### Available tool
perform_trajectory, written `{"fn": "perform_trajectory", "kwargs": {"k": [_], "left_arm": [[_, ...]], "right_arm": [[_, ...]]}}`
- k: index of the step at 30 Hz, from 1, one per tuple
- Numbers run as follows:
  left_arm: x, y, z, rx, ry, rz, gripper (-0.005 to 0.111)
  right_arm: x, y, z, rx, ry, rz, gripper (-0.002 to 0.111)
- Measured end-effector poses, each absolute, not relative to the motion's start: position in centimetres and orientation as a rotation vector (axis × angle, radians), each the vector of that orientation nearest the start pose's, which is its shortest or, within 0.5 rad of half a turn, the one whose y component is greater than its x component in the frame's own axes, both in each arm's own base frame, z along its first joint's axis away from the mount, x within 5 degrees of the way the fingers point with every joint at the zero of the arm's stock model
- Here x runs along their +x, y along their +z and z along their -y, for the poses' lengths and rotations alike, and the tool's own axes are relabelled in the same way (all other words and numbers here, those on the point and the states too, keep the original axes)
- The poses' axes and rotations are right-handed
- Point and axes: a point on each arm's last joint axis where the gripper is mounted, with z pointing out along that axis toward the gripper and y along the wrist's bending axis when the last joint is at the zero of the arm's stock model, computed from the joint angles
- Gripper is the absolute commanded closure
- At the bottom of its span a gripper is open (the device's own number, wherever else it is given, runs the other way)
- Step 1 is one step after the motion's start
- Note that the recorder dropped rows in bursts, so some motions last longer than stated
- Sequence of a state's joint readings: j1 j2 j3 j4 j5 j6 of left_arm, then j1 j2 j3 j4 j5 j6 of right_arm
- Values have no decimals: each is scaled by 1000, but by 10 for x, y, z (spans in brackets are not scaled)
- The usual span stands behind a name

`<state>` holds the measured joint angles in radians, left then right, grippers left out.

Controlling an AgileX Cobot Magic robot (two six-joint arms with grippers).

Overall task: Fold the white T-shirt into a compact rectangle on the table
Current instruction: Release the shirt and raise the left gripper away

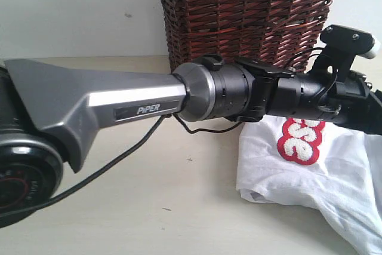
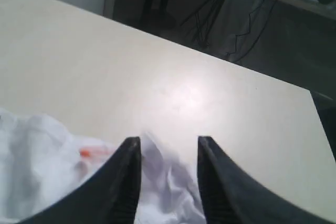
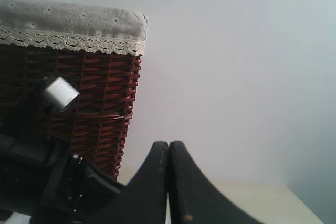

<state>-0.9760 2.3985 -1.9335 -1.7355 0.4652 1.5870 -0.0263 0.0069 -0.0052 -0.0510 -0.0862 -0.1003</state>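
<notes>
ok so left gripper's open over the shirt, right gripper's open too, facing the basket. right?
No: the right gripper is shut, jaws pressed together, per the right wrist view. The left gripper is open over the shirt, and the right one does face the basket.

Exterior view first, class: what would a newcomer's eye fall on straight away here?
A big grey arm marked PiPER stretches across the exterior view from the left. Behind it stands a dark wicker basket with a lace-edged liner. At lower right the white T-shirt lies crumpled on the table, red strip with fuzzy white letters showing.
</notes>
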Motion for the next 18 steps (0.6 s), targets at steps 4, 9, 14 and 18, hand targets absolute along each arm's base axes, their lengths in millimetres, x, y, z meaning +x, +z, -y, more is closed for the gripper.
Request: {"fn": "perform_trajectory", "kwargs": {"k": [4, 9, 14, 18], "left_arm": [[277, 190, 499, 1100, -1207, -1628, 14], [270, 200, 505, 1103, -1216, -1595, 11], [283, 276, 470, 1172, -1122, -1576, 12], [286, 319, 426, 1333, -1005, -1715, 13]], "right_arm": [[55, 222, 1, -91, -144, -1398, 108], [55, 222, 1, -91, -144, -1398, 108], [55, 222, 1, -91, -144, -1398, 108], [55, 222, 1, -91, -144, -1398, 108]]}}
